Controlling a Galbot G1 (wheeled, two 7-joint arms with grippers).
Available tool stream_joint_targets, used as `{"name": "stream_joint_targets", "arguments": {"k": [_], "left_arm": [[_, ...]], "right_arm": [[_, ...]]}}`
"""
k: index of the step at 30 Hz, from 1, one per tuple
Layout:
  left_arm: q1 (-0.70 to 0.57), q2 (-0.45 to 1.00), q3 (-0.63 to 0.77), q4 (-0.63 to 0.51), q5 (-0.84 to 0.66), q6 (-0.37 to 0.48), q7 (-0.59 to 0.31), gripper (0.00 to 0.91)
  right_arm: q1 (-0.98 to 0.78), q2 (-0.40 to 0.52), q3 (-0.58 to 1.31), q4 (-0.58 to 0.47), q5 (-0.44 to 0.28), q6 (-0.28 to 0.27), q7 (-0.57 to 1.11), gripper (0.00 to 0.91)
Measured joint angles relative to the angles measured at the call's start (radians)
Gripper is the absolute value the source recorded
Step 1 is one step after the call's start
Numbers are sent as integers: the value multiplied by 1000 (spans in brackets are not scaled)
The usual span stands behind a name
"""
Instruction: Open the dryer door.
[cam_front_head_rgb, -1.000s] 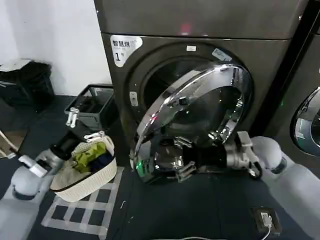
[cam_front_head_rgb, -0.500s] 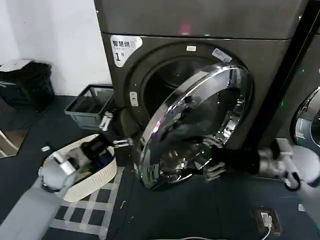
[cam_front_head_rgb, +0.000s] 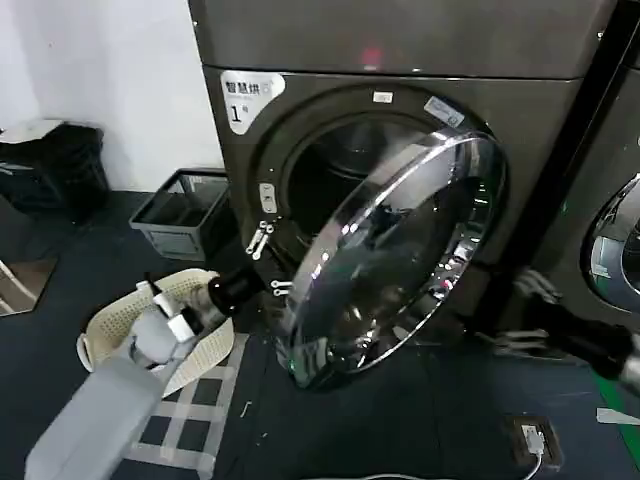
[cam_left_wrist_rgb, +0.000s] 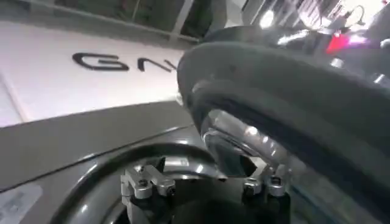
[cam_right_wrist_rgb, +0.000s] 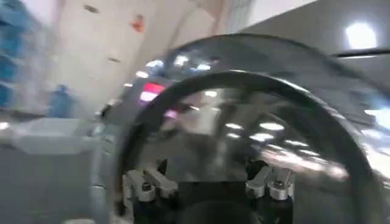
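Chrome-ringed dryer door (cam_front_head_rgb: 395, 255) partly swung out from grey-brown machine (cam_front_head_rgb: 400, 60), hinge side right. Left gripper (cam_front_head_rgb: 266, 262) at free edge, fingers spread, likely placed to push door wider. Right gripper (cam_front_head_rgb: 520, 312) spread, empty, low right beside machine, apart from door.

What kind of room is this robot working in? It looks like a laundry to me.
Probably a laundromat or shared laundry room. A big front-loading machine numbered "1" stands with its dryer door swung open, a second chrome-ringed machine sits right beside it, and a white laundry basket rests on the floor.
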Motion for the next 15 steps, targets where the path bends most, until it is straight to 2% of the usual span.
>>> {"name": "stream_joint_targets", "arguments": {"k": [8,15], "left_arm": [[-45,-28,63,25,-15,-22,0,907],[-93,-60,137,48,-6,-38,-6,907]], "right_arm": [[-263,226,269,80,-86,115,93,907],[-354,456,412,119,-236,128,313,907]]}}
